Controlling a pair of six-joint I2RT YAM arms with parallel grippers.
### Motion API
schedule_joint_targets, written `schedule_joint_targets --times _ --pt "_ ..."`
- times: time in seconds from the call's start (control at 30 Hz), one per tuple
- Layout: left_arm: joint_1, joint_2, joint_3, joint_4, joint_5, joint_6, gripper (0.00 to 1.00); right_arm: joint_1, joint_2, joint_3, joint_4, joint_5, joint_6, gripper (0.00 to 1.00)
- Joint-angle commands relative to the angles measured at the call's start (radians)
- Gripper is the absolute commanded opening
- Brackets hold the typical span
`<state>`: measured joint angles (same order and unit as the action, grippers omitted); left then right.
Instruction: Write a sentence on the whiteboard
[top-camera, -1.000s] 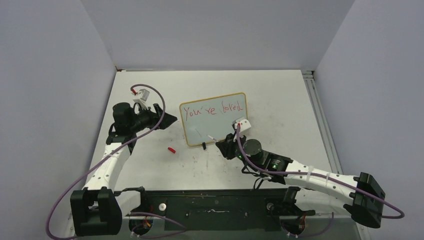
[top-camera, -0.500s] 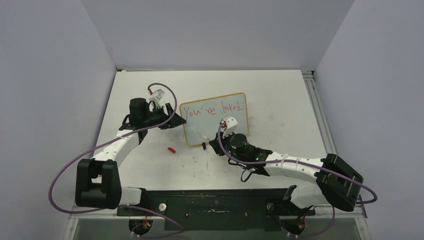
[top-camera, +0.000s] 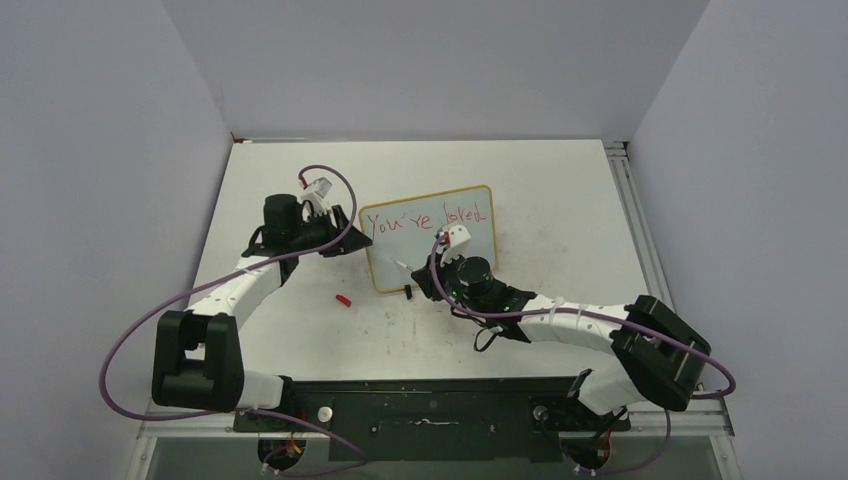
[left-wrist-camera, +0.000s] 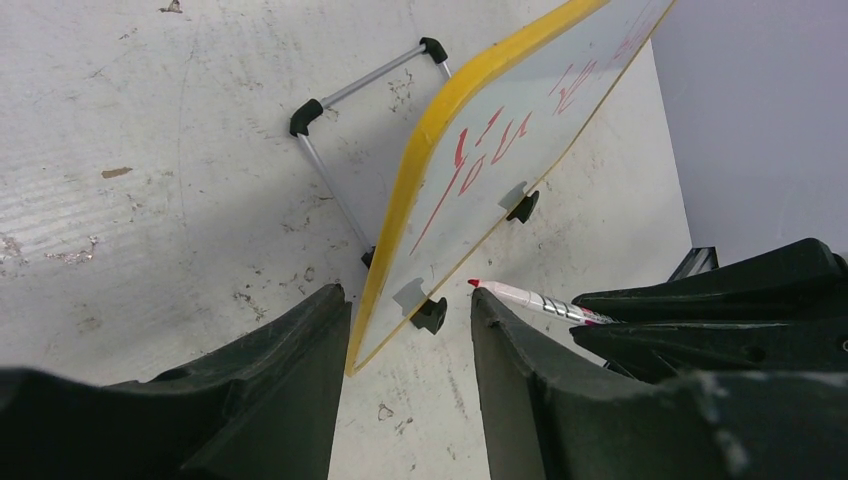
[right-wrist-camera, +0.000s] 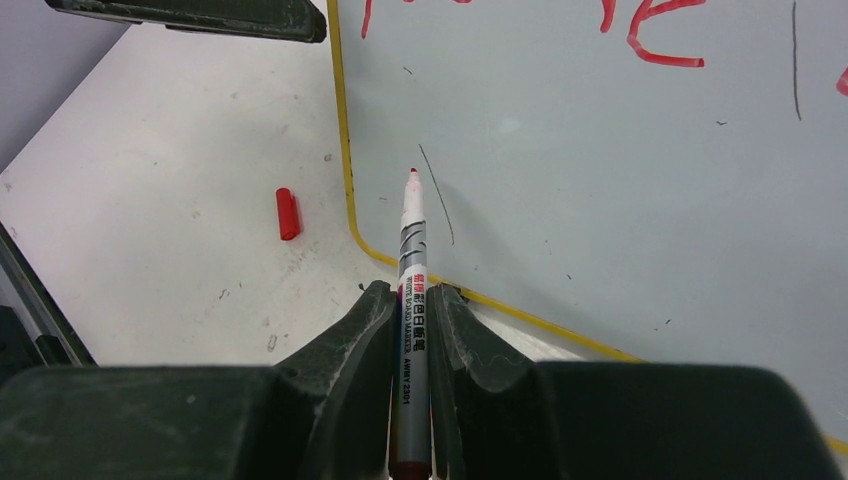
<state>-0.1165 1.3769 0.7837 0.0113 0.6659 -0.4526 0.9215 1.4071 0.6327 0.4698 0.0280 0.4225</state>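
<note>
The whiteboard (top-camera: 430, 192) stands tilted on its feet at mid-table, yellow-framed. The sentence (top-camera: 425, 218) reads "You're loved" in red along its top; parts of it show in the left wrist view (left-wrist-camera: 470, 170) and right wrist view (right-wrist-camera: 650, 30). My right gripper (top-camera: 425, 280) (right-wrist-camera: 412, 300) is shut on a red marker (right-wrist-camera: 412, 250) (left-wrist-camera: 530, 297). The marker's tip sits near the board's lower left face; I cannot tell whether it touches. My left gripper (top-camera: 345, 240) (left-wrist-camera: 407, 295) is open, its jaws at the board's left edge.
The marker's red cap (top-camera: 343, 299) (right-wrist-camera: 287, 213) lies on the table, left of and nearer than the board. The board's wire stand (left-wrist-camera: 345, 130) and black feet (left-wrist-camera: 430, 313) rest on the scuffed tabletop. Grey walls close in the sides and back.
My left gripper moved right to the board's left edge and its jaws narrowed. The right arm carried the marker leftward to the board's lower left.
</note>
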Motion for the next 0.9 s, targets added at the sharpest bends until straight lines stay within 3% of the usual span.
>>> schedule_joint_targets --times 0.0,0.87 --pt "-0.005 0.008 0.052 0.022 -0.007 0.006 0.46 -0.01 0.021 0.053 0.079 -0.002 -0.016 0.05" --pt "-0.015 0.023 0.057 0.022 0.006 -0.001 0.43 -0.015 0.091 0.093 0.057 0.064 -0.026 0.05"
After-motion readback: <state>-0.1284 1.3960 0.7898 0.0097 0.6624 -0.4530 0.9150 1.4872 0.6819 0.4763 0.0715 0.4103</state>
